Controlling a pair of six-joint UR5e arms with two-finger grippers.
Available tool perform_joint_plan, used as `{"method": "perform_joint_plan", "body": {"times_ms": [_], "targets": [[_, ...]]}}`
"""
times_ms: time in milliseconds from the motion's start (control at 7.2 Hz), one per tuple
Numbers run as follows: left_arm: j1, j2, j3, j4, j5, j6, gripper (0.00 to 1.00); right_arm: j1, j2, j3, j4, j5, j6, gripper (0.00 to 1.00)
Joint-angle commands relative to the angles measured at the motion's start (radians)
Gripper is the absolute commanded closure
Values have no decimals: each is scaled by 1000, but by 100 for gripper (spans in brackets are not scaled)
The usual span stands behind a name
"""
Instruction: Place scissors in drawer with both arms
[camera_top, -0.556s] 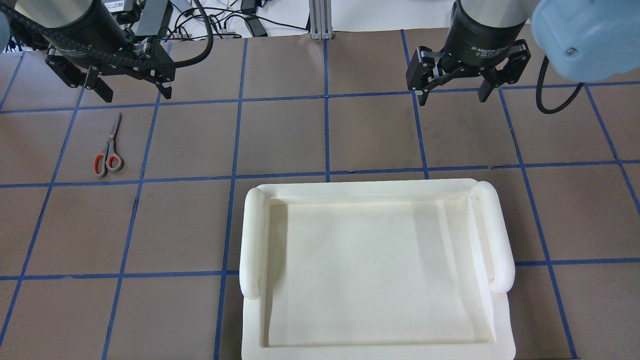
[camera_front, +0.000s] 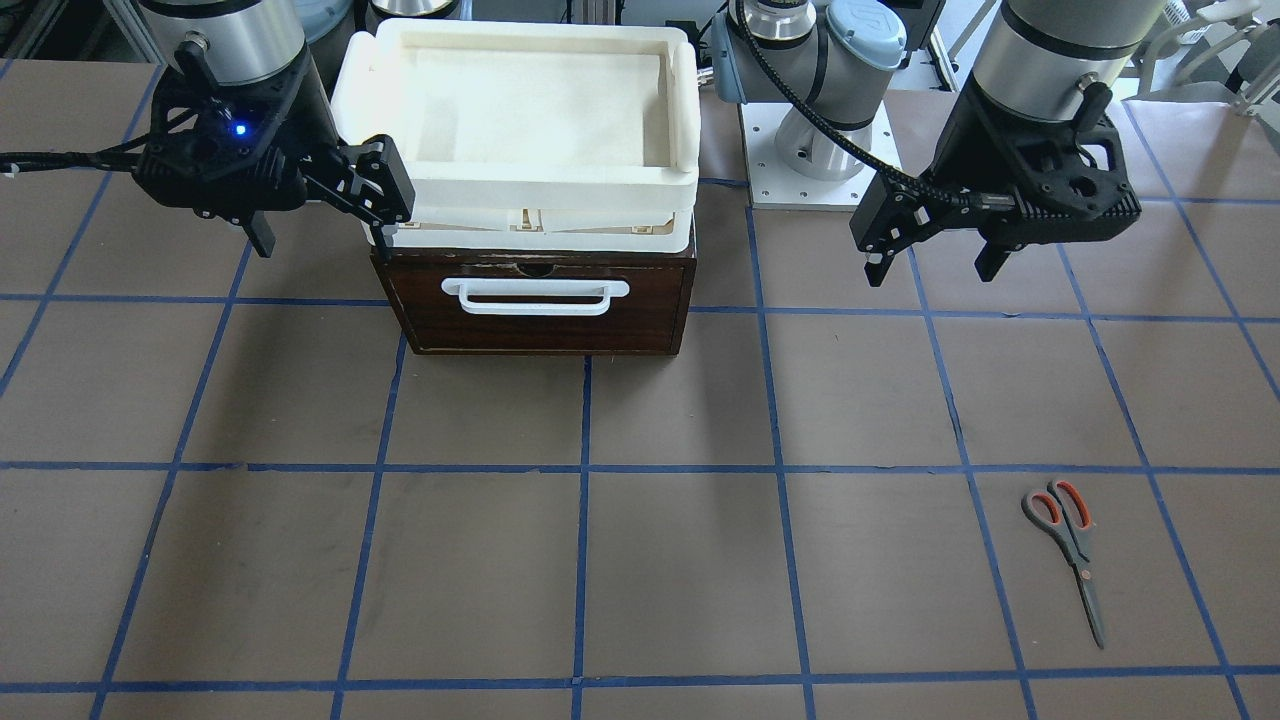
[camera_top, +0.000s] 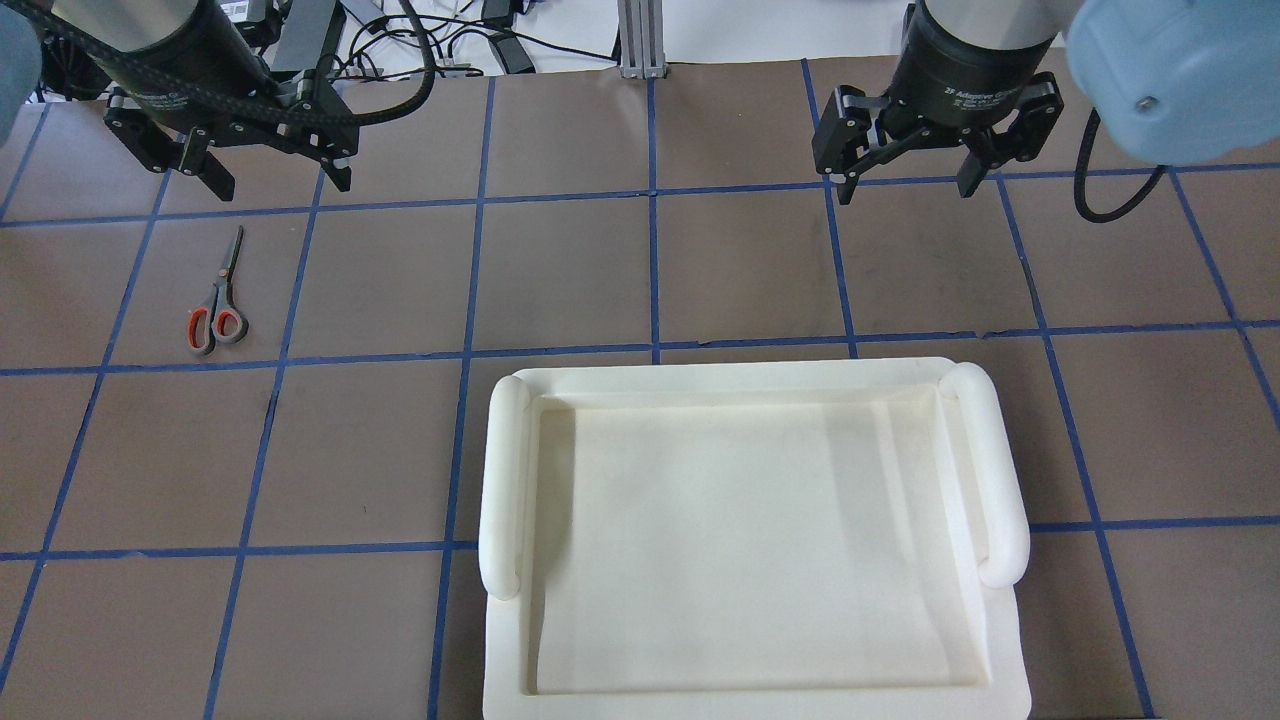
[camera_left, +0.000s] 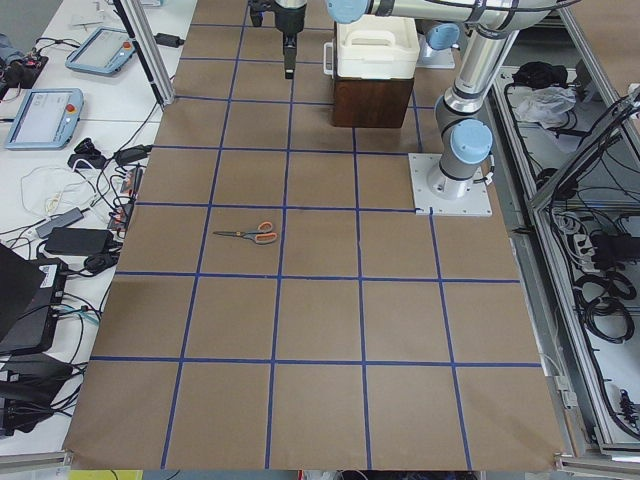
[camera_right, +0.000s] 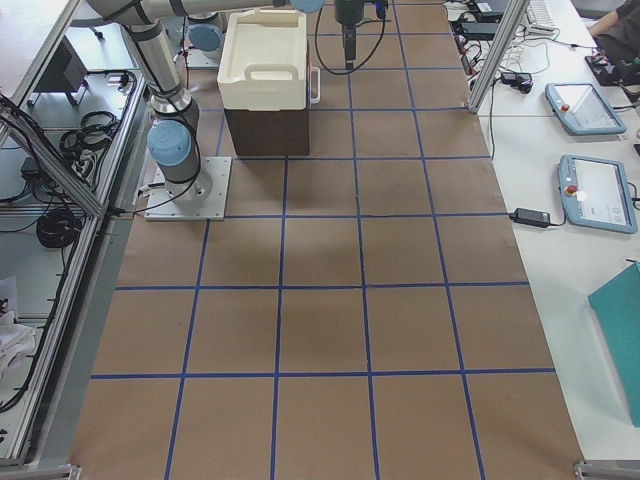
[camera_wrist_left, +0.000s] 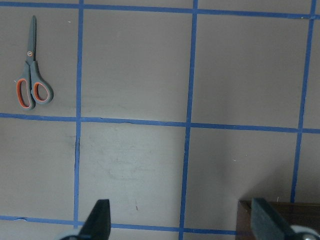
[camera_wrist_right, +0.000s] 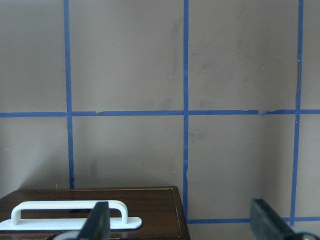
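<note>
Scissors (camera_front: 1070, 555): flat on desk (camera_front: 640, 560), well apart from drawer (camera_front: 540, 300).
Drawer: closed.
Left hand (camera_top: 282, 187): spread wide, empty.
Right hand (camera_top: 906, 190): spread wide, empty, near drawer.

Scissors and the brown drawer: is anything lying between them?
No. In the front-facing view, only bare brown table with blue tape lines lies between the scissors and the drawer.
</note>
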Motion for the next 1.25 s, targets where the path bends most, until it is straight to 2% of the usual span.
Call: {"method": "perform_joint_plan", "body": {"times_ms": [0,278,417,694,1111], "targets": [[-3,0,-3,2,-2,2,1,1,-2,10,-35,-5,7,0],[-4,21,-13,2,-3,6,0,-4,3,27,-44,-8,91,0],[-4,38,-14,-6,0,7,0,-4,4,27,-42,-3,281,0],[0,17,-29,-3,0,6,0,-4,27,26,-44,-5,497,0],[58,-20,-111,45,4,7,0,57,79,24,-59,-3,894,0]]}}
